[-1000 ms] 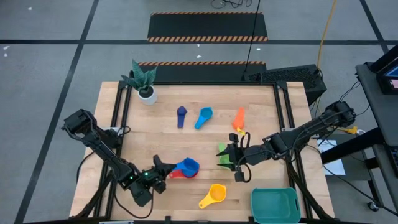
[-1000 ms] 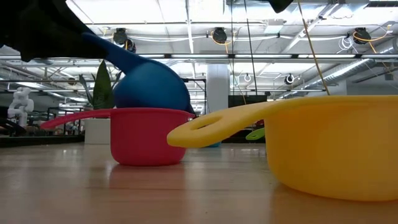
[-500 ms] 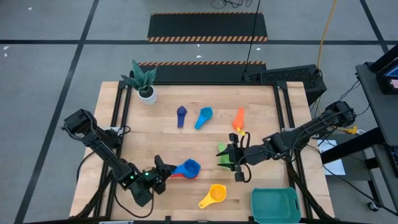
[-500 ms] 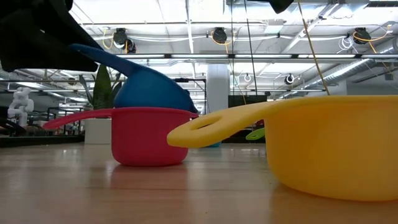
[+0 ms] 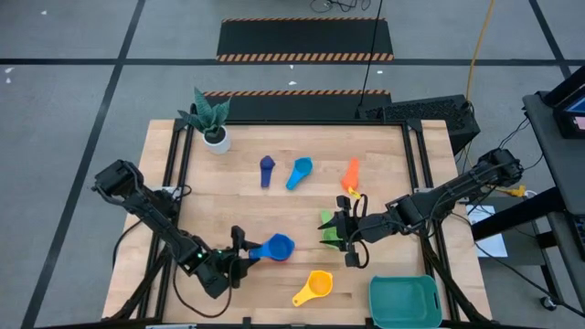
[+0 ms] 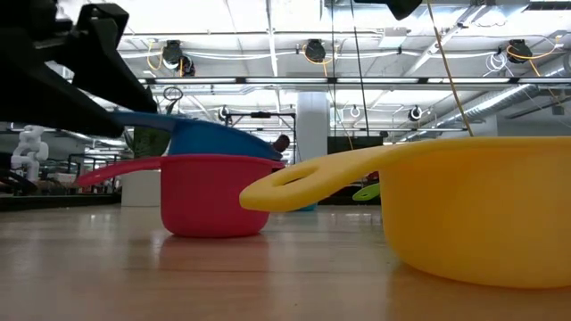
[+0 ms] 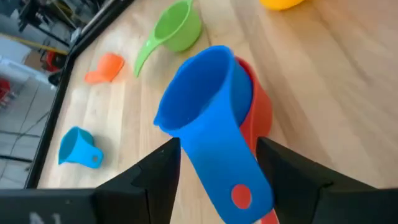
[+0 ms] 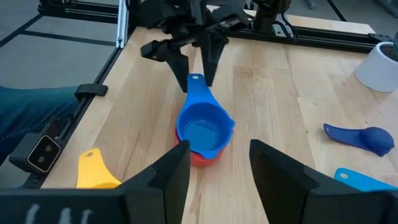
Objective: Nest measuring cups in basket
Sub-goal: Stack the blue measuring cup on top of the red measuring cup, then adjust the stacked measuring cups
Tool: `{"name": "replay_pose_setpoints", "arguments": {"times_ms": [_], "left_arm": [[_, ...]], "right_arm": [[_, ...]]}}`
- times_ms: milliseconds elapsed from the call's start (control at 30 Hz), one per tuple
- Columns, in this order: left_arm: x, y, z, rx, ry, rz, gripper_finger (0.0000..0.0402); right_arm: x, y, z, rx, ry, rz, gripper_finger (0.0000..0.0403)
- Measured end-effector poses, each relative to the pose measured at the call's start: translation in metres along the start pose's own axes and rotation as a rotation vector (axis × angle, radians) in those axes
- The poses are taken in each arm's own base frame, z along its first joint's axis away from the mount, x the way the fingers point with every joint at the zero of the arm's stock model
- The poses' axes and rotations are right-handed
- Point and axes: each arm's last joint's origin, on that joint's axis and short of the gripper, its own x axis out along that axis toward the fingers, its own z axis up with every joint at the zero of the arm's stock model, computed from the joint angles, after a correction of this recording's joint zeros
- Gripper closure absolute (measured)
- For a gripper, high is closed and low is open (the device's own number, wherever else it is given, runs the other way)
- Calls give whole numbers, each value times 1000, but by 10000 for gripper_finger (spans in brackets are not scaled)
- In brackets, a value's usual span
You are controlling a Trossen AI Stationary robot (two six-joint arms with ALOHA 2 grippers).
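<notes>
On the wooden table [image 5: 384, 155], both tools stand spread: left tool [image 5: 239, 258], right tool [image 5: 348, 239].

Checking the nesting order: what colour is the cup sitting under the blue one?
Red; it shows best in the low view, beneath the blue cup.

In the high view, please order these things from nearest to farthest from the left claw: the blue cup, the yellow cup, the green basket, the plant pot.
Measured from the left claw, at the table's front left:
1. Blue cup, right beside the claw, sitting in the red cup.
2. Yellow cup, at the front middle.
3. Plant pot, at the back left corner.
4. Green basket, at the front right corner.
</notes>
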Motion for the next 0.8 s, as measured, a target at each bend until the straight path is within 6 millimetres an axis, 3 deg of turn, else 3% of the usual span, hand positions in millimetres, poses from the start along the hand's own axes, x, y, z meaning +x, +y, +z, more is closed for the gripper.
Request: {"name": "replay_pose_setpoints", "arguments": {"times_ms": [200,533,800], "left_arm": [[4,6,-5,-85,54,8,188],[-13,31,0,-368,65,-10,188],[-14,31,1,-514,73,-52,188]], "right_arm": [[0,0,0,2,0,1,243],[7,-1,-17,-3,-9,1,243],[8,-2,-15,4,-27,-2,243]]}}
